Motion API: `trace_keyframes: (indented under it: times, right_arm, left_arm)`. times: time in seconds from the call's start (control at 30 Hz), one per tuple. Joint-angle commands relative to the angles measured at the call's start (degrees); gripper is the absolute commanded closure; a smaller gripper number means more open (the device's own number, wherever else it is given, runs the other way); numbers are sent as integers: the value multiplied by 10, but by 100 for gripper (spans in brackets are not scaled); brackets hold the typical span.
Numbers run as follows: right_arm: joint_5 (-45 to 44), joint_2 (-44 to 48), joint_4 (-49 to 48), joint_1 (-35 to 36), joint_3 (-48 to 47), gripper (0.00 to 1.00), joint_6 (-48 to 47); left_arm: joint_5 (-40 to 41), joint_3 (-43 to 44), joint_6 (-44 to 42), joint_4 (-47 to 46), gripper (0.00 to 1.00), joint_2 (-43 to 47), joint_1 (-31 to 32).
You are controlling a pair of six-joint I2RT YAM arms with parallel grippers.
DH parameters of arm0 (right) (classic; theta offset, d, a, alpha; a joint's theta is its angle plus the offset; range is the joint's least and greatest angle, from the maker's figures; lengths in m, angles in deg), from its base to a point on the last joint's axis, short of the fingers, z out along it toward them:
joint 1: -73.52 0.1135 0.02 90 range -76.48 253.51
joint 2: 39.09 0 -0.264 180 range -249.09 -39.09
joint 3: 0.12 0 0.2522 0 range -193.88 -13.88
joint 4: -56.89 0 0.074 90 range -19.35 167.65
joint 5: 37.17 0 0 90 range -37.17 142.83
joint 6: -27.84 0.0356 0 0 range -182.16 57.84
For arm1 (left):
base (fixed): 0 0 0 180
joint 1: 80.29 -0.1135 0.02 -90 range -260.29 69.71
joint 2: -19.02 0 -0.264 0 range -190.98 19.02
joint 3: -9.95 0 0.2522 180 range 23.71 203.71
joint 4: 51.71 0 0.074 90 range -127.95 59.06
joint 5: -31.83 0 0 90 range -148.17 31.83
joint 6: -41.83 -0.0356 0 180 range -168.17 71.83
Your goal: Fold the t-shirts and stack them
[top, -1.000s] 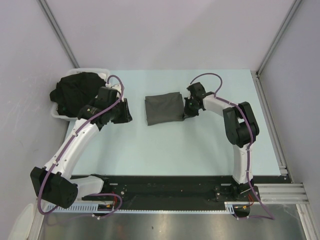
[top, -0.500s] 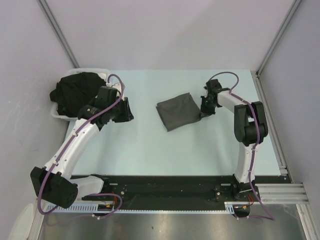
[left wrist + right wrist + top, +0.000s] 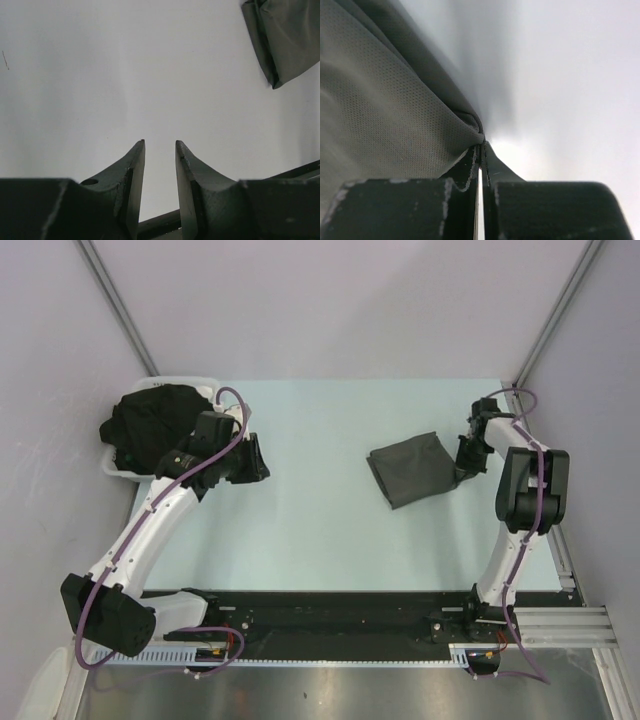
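Note:
A folded charcoal grey t-shirt [image 3: 413, 469] lies on the right half of the table, turned at an angle. My right gripper [image 3: 462, 466] is shut on its right edge, and the right wrist view shows the grey cloth [image 3: 385, 110] pinched at the tips of my right gripper [image 3: 482, 145]. A heap of black t-shirts [image 3: 152, 423] fills the white tray [image 3: 117, 470] at the back left. My left gripper [image 3: 258, 462] hovers just right of that tray, open with nothing between its fingers [image 3: 136, 165]; the grey t-shirt [image 3: 286, 40] shows at the top right of the left wrist view.
The table's right edge has a metal rail [image 3: 545, 500] close to my right arm. Grey walls stand on the left, back and right. A black base rail [image 3: 330, 615] runs along the near edge.
My right gripper has dragged the folded grey t-shirt from the table's middle toward the right, turning it as it went. The left arm has stayed put.

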Motion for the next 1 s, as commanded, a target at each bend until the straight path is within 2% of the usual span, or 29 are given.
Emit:
trace_keyframes:
  times: [0.0,0.13,0.43,0.8,0.97]
  right_arm:
    - [-64,54,39,-41,-1,100,-21]
    - [-80,65,59,-80,0,100,-12]
    - [-135,66,100,-109,30,100,1]
    - [-202,58,82,-150,65,100,4]
    - [-195,64,74,-189,70,100,8]
  left_arm:
    - [-16,16,2,-17,64,13,2]
    - [-24,6,3,-27,64,21,4]
    - [-31,-6,6,-35,64,34,5]
    - [-33,-7,6,-19,64,45,12]
    - [-31,9,4,-13,64,38,16]
